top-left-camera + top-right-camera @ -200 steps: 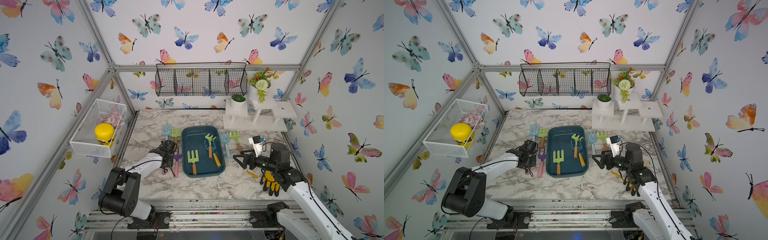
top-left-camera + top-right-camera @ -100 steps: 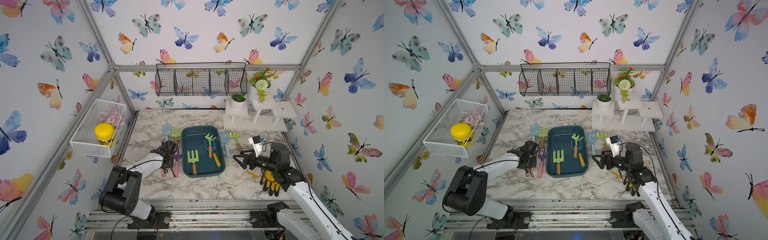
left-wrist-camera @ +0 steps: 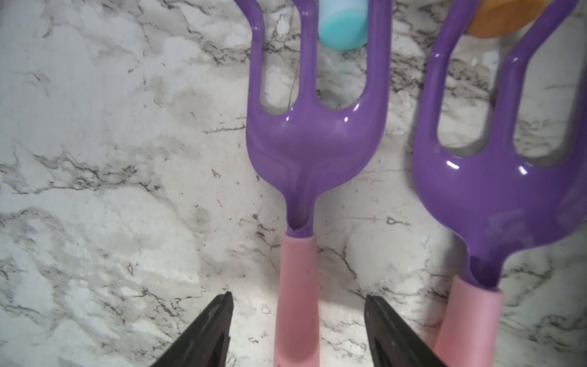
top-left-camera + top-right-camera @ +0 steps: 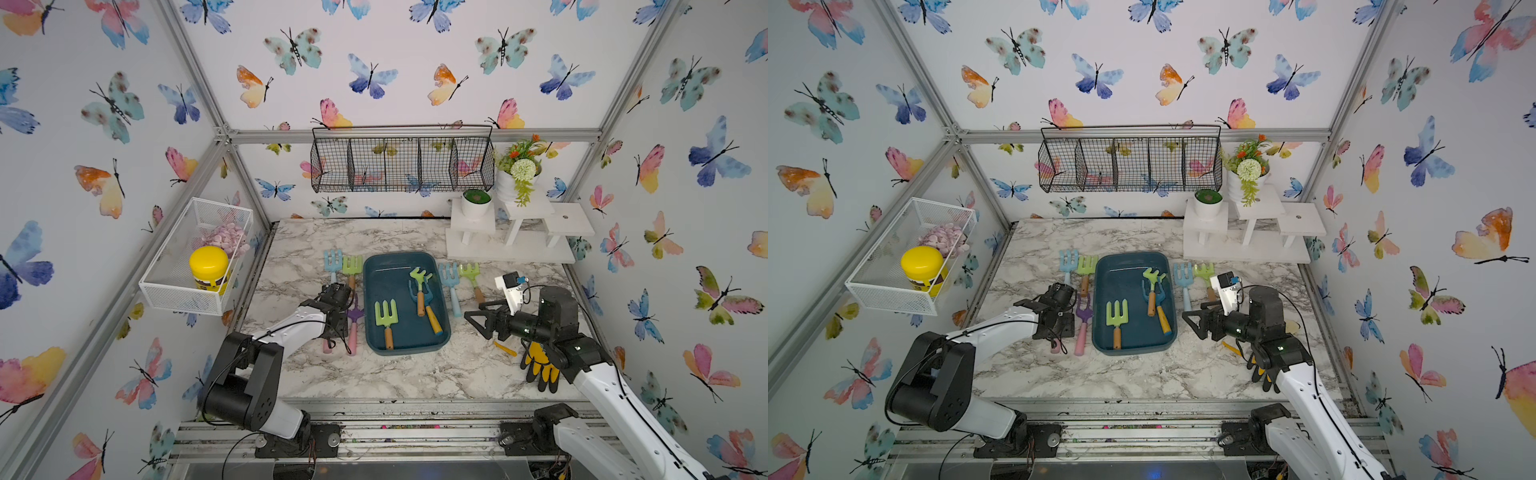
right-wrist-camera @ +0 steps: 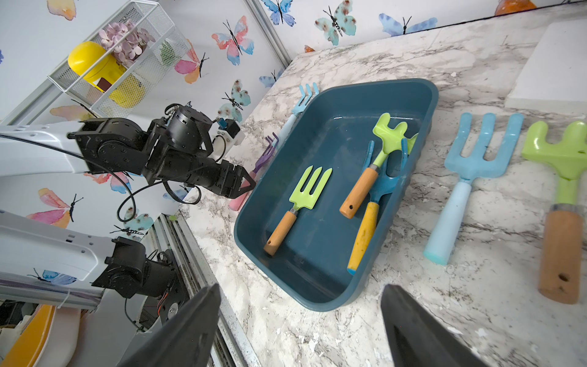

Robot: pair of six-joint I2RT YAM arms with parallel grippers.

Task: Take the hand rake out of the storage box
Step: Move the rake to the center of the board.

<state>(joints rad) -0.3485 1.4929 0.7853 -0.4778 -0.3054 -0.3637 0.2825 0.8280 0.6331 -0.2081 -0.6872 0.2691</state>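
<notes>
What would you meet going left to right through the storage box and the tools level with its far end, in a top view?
Blue fork, green-headed tool, storage box, second blue fork, green rake.

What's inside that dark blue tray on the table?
Three garden tools lie in the tray: a green fork, and a green rake lying across a blue claw tool, hiding part of its head.

No text, number, brand or sign can be read in any view. A dark label is seen on the yellow jar (image 4: 208, 269) standing in the white mesh basket (image 4: 174, 296), but its print is too small and too blurred to be made out, both in the top views and in the right wrist view.
</notes>
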